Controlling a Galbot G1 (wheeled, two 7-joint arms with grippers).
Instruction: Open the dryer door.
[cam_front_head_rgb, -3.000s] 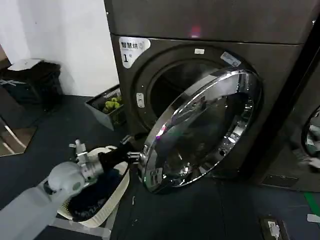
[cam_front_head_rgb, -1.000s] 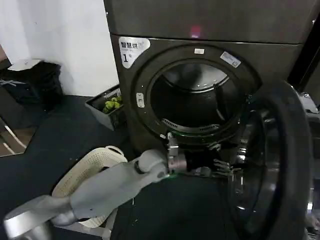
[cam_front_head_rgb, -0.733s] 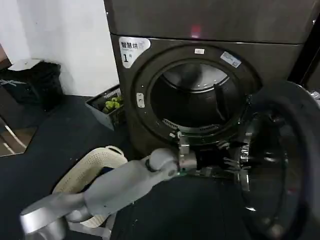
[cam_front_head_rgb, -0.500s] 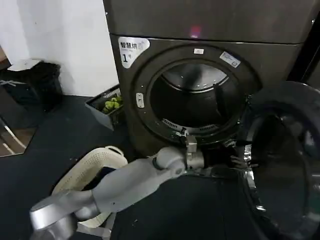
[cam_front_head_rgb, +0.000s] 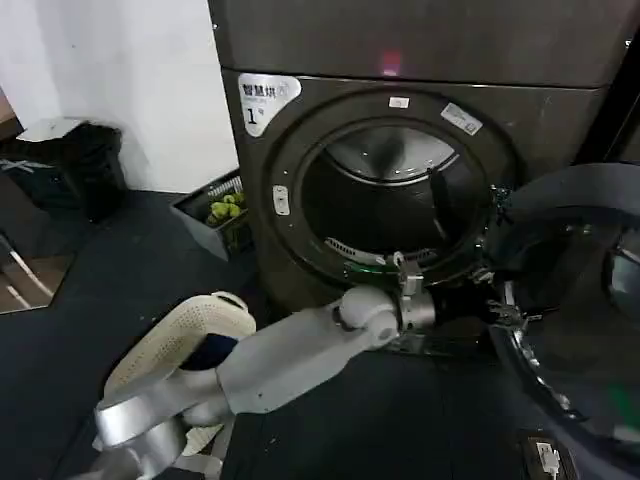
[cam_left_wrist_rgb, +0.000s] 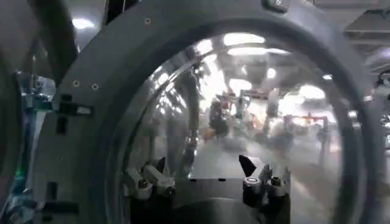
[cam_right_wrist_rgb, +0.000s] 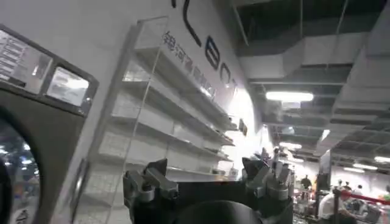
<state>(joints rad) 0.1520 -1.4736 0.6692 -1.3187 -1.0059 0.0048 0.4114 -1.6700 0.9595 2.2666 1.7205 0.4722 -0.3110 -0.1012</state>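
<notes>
Grey and jointed, your left arm stretches from the lower left of the head view across the dark floor, and your left hand (cam_front_head_rgb: 490, 305) sits at the inner edge of the dryer door (cam_front_head_rgb: 575, 330), its prongs spread and holding nothing, as the left wrist view confirms with both fingertips (cam_left_wrist_rgb: 146, 179) standing apart before the door's glass. That door lies to the right of the hand and hangs from hinges on the right side of the opening; it is swung far out, its grey inner face and domed glass turned toward you, its lower rim near the floor at the right edge of the view. Any further push would go rightward, away from the opening, and the left arm is the nearer one. I judge the task essentially done. Your right hand (cam_right_wrist_rgb: 207, 182), also spread and empty, points up toward wall shelves and ceiling lights. Beside the arm on the floor sits a white laundry basket (cam_front_head_rgb: 160, 350) holding something dark. Beyond the hand, the dryer (cam_front_head_rgb: 330, 110) shows its steel drum, which looks empty. Farther left, against the wall, a small crate (cam_front_head_rgb: 215, 215) holds something green.
</notes>
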